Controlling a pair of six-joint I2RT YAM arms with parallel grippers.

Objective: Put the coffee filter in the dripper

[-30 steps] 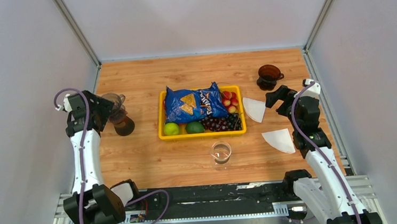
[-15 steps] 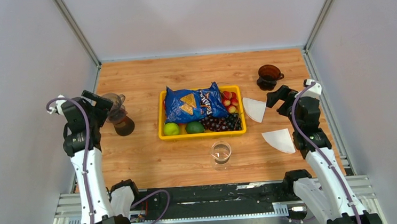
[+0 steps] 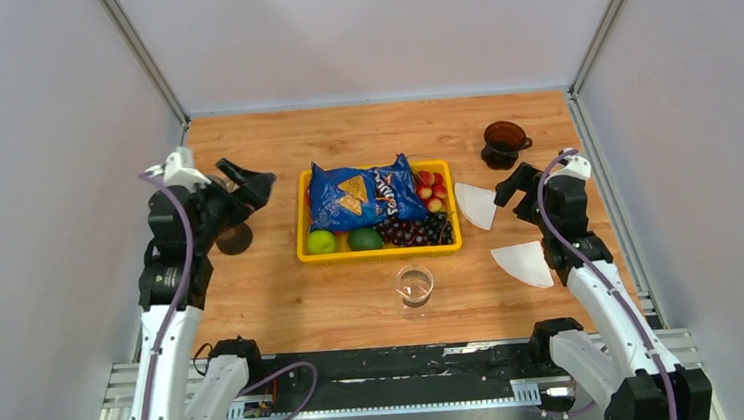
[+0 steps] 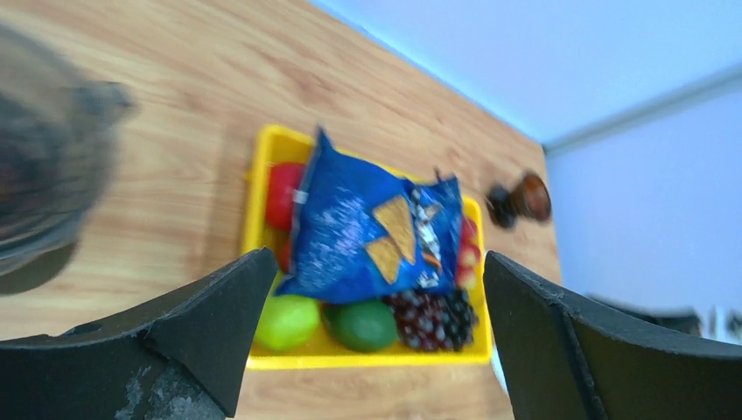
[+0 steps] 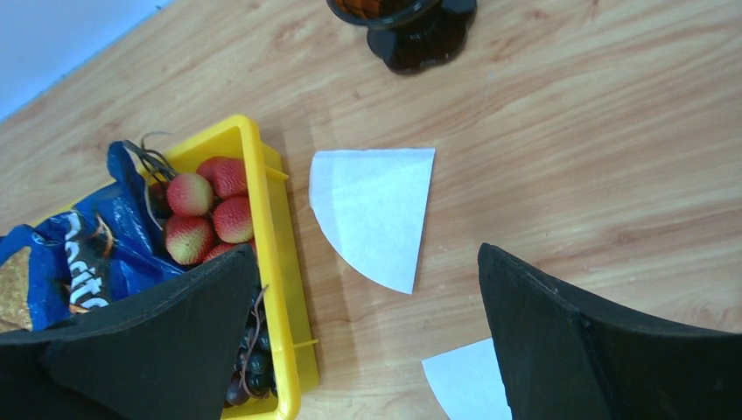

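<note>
Swung toward the yellow tray [image 3: 379,253], left pincer [image 3: 250,176] gapes empty; right pincer [image 3: 507,185] gapes near a coffee filter [image 3: 476,205].

"Doritos" on blue chip bag [image 3: 362,195]

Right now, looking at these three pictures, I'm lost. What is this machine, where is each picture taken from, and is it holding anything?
These are two robot arms bolted at the near edge of a wooden table. The wide picture looks down from above and behind them; the other two come from a small camera on each wrist, so the black wedges at the bottom are that arm's own fingers. On the table lie a yellow tray with a blue chip bag and fruit, a clear glass, a brown dripper, and two white paper filters: the far filter beside the tray and the near filter. The left gripper and the right gripper are both open and hold nothing; the right one points toward the far filter.
</note>
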